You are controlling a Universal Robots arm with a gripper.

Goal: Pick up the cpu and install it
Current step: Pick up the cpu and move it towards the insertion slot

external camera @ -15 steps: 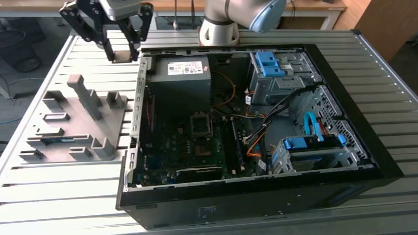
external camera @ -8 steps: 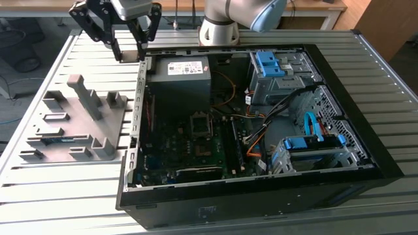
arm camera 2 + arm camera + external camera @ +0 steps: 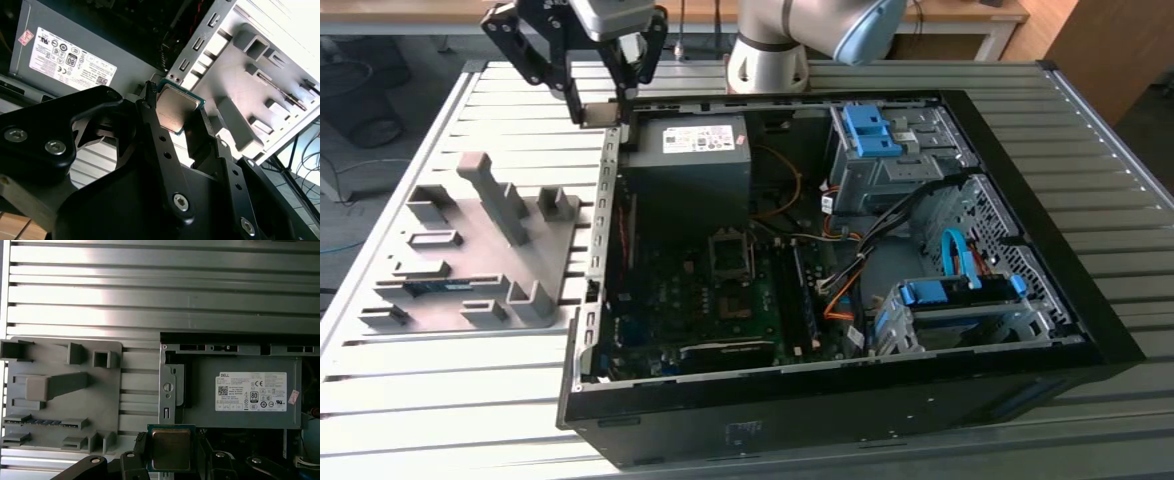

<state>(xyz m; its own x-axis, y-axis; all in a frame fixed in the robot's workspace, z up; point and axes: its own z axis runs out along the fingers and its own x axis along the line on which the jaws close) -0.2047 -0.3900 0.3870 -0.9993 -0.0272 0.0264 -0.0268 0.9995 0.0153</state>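
Note:
The cpu (image 3: pixel 176 107) (image 3: pixel 171 448), a small square chip with a dull silver top and green rim, is clamped between the black fingers of my gripper (image 3: pixel 176 102) (image 3: pixel 171 442) in both wrist views. In the exterior view the gripper (image 3: pixel 603 105) hangs over the back left corner of the open computer case (image 3: pixel 854 420), beside the grey power supply (image 3: pixel 700 160). The motherboard's square socket (image 3: pixel 730 255) lies lower in the case, well apart from the gripper.
A grey holder tray (image 3: pixel 474 250) (image 3: pixel 60 390) with upright blocks sits on the slatted table at the exterior view's left, with a dark memory stick (image 3: pixel 434 287) in it. Drive cages with blue tabs (image 3: pixel 867 130) and loose cables fill the case's right side.

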